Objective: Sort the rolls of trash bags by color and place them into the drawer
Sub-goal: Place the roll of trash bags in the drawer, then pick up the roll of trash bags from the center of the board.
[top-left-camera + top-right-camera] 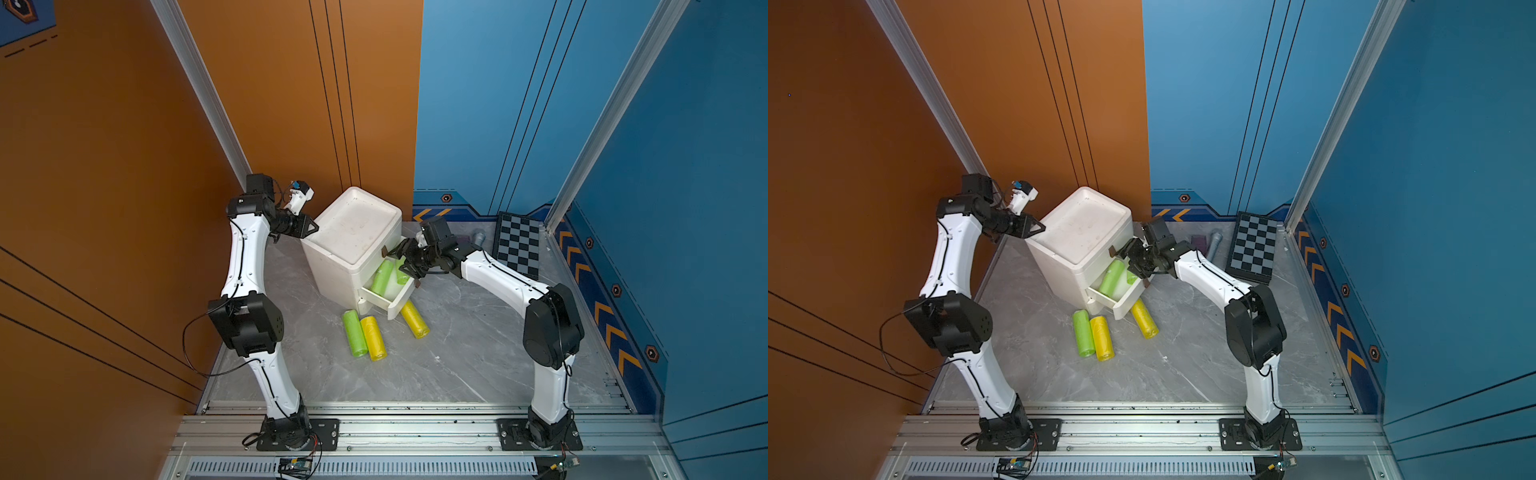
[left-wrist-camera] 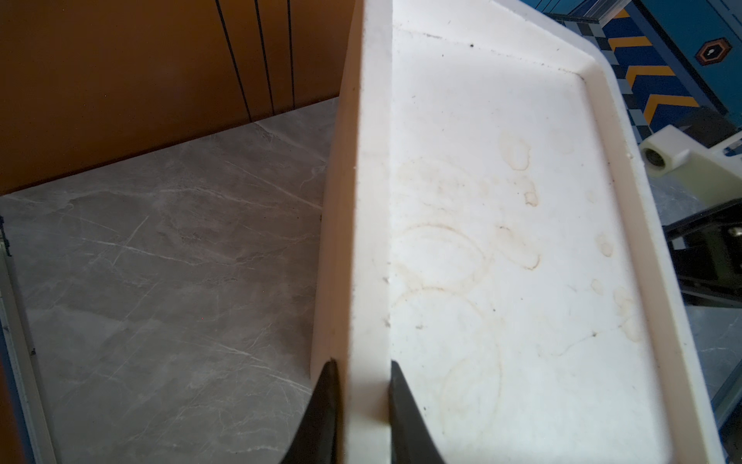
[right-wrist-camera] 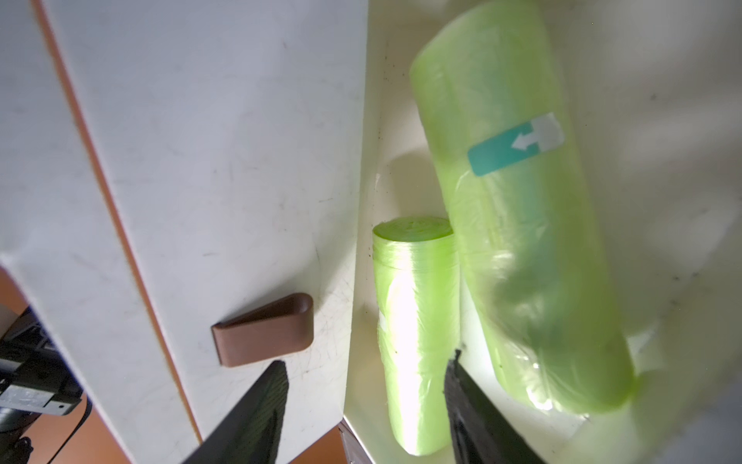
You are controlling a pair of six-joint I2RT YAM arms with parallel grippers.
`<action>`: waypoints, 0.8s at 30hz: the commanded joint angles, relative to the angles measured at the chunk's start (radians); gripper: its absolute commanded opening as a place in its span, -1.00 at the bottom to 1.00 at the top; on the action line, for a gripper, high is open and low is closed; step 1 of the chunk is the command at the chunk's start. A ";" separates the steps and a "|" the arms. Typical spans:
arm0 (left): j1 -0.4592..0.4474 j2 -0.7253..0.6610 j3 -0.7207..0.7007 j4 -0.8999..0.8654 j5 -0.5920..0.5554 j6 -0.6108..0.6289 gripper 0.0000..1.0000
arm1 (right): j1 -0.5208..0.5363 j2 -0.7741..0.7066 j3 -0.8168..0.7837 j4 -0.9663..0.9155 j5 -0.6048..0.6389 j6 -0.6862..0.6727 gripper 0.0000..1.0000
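The white plastic drawer cabinet (image 1: 1079, 237) stands on the grey marbled tabletop (image 1: 1183, 365), its drawer (image 1: 1126, 301) pulled out toward 5 o'clock with two light green plastic rolls (image 1: 1112, 277) inside. The right claw (image 1: 1129, 267) hangs over the drawer, jaws apart. The left claw (image 1: 1037, 227) meets the cabinet rim at 9 o'clock. At the drawer's 6 o'clock lie a third green roll (image 1: 1084, 334) and two yellow plastic rolls (image 1: 1101, 338) (image 1: 1144, 318).

text: none | sign: white arrow on teal sticker (image 3: 516, 145) | on: green roll (image 3: 530, 257)
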 commanded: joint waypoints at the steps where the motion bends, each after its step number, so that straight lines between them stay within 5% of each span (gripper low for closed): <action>1: 0.024 -0.021 0.032 -0.024 0.129 -0.101 -1.00 | -0.003 -0.078 -0.009 -0.043 0.010 -0.142 0.28; 6: 0.022 -0.028 0.029 -0.024 0.124 -0.104 -1.00 | 0.064 -0.125 -0.009 -0.205 0.033 -0.381 0.30; 11: 0.020 -0.041 0.022 -0.023 0.119 -0.107 -1.00 | 0.258 -0.192 -0.049 -0.341 0.195 -0.586 0.32; 16: 0.009 -0.053 0.012 -0.023 0.109 -0.119 -1.00 | 0.405 -0.168 -0.044 -0.355 0.305 -0.616 0.33; 24: 0.004 -0.067 0.024 -0.023 0.105 -0.131 -1.00 | 0.502 -0.072 -0.054 -0.354 0.445 -0.624 0.36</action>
